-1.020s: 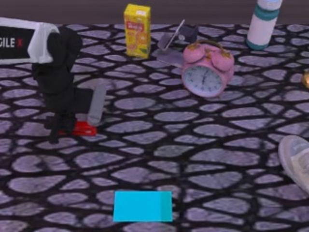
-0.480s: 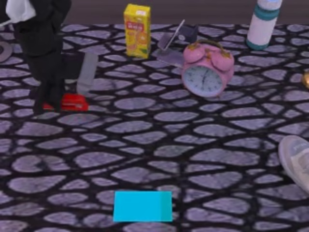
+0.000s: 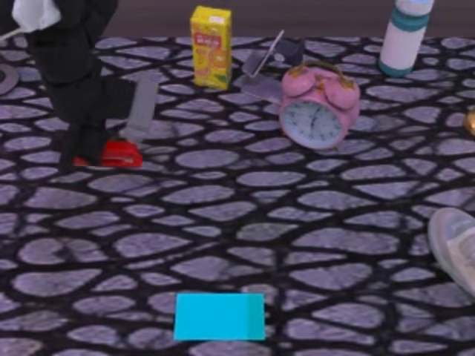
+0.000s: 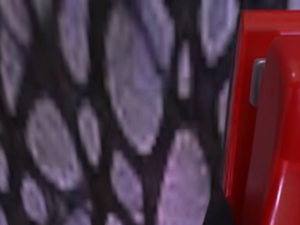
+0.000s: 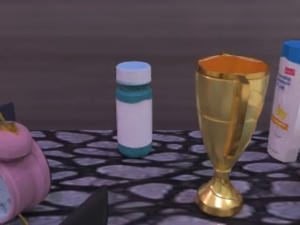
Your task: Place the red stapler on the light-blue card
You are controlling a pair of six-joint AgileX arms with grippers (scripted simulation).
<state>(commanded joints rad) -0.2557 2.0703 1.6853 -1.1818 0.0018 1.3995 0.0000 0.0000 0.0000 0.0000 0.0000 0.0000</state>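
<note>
The left gripper (image 3: pixel 82 157) stands low over the red stapler (image 3: pixel 119 154) at the top view's left, its dark body covering the stapler's left end, which suggests a grasp at that end so that the long red bar can trail clear of the arm. Whether its fingers are closed on the stapler cannot be told: the top view hides them behind the arm, and the left wrist view shows only the stapler's glossy red side (image 4: pixel 267 126) very close beside the cobble-patterned table (image 4: pixel 117 117). The light-blue card (image 3: pixel 220 317) lies flat and bare near the table's front edge, well apart from the stapler, so the carry is probably not yet done. A juice box (image 3: pixel 211 47), a pink alarm clock (image 3: pixel 318 105) and a white bottle (image 3: pixel 404 33) stand farther back. The right arm is parked out of the top view; its wrist view takes in the bottle and a gold trophy cup (image 5: pixel 229 131).
</note>
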